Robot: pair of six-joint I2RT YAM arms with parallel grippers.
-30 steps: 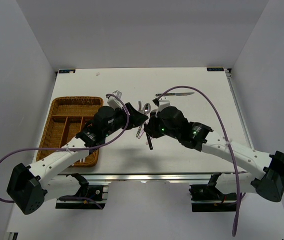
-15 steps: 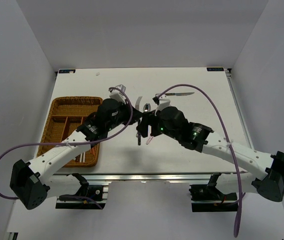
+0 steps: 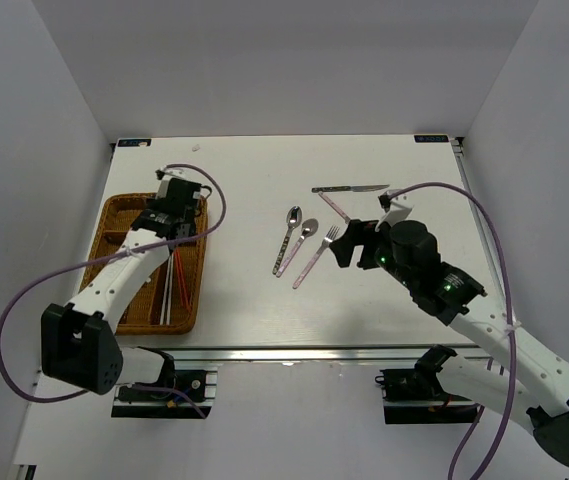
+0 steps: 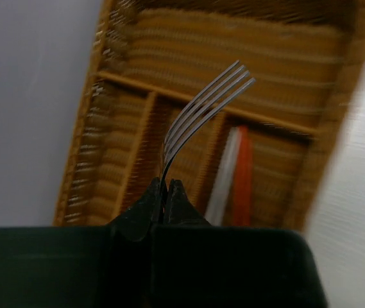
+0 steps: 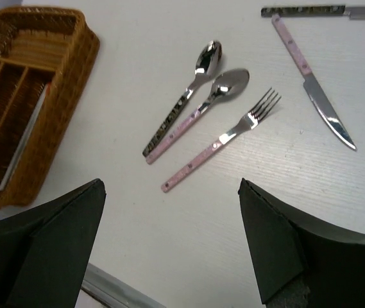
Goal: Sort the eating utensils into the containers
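Over the tray (image 4: 265, 51) now, the fork (image 4: 203, 109)

Rough woven wicker tray (image 4: 342, 90), glossy smooth metal fork (image 4: 203, 109), matt table (image 5: 137, 38).

No text, label, brand, number or sign can be read in any of the three views. The small marks along the pink fork handle (image 5: 192, 165) and the dark spoon handle (image 5: 163, 128) are patterning, too fine to resolve as characters.
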